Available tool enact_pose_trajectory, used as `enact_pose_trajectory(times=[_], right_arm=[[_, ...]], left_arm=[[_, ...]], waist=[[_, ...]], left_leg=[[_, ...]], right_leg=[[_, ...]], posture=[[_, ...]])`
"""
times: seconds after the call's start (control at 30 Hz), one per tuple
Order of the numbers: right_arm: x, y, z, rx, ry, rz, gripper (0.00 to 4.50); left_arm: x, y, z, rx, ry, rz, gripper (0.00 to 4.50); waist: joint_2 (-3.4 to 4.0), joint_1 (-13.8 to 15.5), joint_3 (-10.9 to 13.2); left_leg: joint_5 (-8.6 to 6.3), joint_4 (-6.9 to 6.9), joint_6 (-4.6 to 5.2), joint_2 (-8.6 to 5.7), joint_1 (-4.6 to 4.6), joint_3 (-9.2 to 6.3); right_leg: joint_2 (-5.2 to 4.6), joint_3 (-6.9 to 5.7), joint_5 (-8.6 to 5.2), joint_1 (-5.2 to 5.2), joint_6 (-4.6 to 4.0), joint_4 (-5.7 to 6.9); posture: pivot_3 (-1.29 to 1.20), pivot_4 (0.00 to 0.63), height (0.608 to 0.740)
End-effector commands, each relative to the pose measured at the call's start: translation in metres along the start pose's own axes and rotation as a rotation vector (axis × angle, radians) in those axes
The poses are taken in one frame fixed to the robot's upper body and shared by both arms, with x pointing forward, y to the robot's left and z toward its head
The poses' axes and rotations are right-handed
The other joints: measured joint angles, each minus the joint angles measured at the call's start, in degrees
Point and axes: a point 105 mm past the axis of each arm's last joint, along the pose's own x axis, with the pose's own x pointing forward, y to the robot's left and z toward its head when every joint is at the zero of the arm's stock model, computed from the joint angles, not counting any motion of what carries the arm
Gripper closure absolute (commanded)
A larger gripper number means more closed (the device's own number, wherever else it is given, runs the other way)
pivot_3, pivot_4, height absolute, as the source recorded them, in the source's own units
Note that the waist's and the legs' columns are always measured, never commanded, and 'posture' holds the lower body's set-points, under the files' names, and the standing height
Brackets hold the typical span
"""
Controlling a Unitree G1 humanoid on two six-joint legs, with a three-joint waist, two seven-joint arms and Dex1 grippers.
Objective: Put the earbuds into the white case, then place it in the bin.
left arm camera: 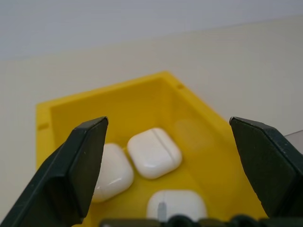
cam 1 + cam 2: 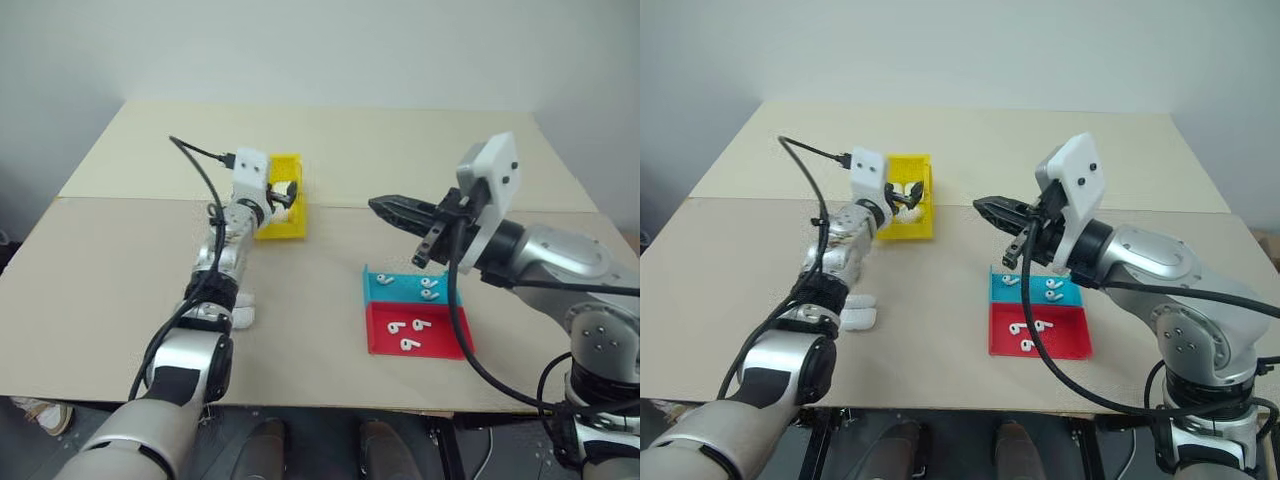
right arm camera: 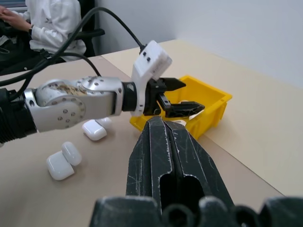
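My left gripper (image 2: 288, 192) hangs open over the yellow bin (image 2: 285, 228), nothing between its fingers. In the left wrist view three white cases lie closed inside the bin (image 1: 199, 109): one in the middle (image 1: 154, 152), one beside a finger (image 1: 113, 172), one nearest the wrist (image 1: 177, 203). My right gripper (image 2: 374, 205) is shut and empty, held level above the table between the bin and the trays. Several earbuds (image 2: 430, 284) lie in the blue tray (image 2: 400, 296), and three more earbuds (image 2: 407, 344) lie in the red tray (image 2: 445, 342).
More white cases (image 2: 240, 315) lie on the table beside my left forearm; the right wrist view shows them as a loose group (image 3: 61, 161). A black cable loops over the left arm. A seated person (image 3: 47, 19) is beyond the table's left side.
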Motion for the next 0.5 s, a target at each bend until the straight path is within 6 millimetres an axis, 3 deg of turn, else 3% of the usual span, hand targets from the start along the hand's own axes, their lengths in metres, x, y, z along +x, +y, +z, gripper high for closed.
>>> enact_pose_trajectory(times=[0.03, 0.17, 0.3, 0.43, 0.5], right_arm=[[-0.004, 0.004, 0.008, -0.05, -0.058, -0.005, 4.5], [-0.006, -0.001, -0.005, -0.033, -0.09, -0.066, 4.5], [-0.015, -0.004, -0.034, -0.064, 0.0, -0.068, 4.5], [-0.027, -0.004, -0.056, -0.063, 0.085, -0.036, 4.5], [-0.031, 0.0, -0.059, -0.072, 0.104, -0.011, 4.5]], left_arm=[[-0.021, 0.001, 0.028, 0.026, -0.074, -0.139, 0.05], [-0.069, -0.012, 0.031, 0.111, -0.035, -0.365, 0.05], [-0.135, -0.037, 0.032, 0.177, 0.023, -0.625, 0.05], [-0.188, -0.055, 0.027, 0.104, 0.144, -0.813, 0.05], [-0.204, -0.061, 0.023, 0.088, 0.184, -0.852, 0.05]], waist=[[0.0, -0.2, 0.0], [0.03, -1.0, 0.0], [0.03, -0.8, 0.0], [0.04, -0.4, 0.0], [0.05, -0.4, 0.0]], left_leg=[[0.0, 0.0, 0.0, 0.0, 0.01, 0.0], [0.01, -0.13, -0.01, 0.06, 0.08, 0.01], [0.04, -0.06, -0.06, 0.08, 0.11, 0.0], [0.04, 0.0, -0.07, 0.15, 0.19, 0.03], [0.04, -0.02, -0.07, 0.18, 0.3, 0.08]], right_leg=[[0.0, 0.0, 0.0, 0.0, 0.0, 0.0], [0.06, 0.05, 0.0, 0.0, -0.02, 0.02], [0.0, 0.05, 0.0, 0.04, -0.02, -0.04], [-0.02, 0.05, -0.01, 0.08, -0.04, -0.11], [0.0, 0.08, -0.02, 0.15, -0.07, -0.11]], posture=[[0.0, 0.15, 0.74], [0.0, 0.15, 0.74], [0.0, 0.15, 0.74], [0.0, 0.15, 0.74], [0.0, 0.15, 0.74]])
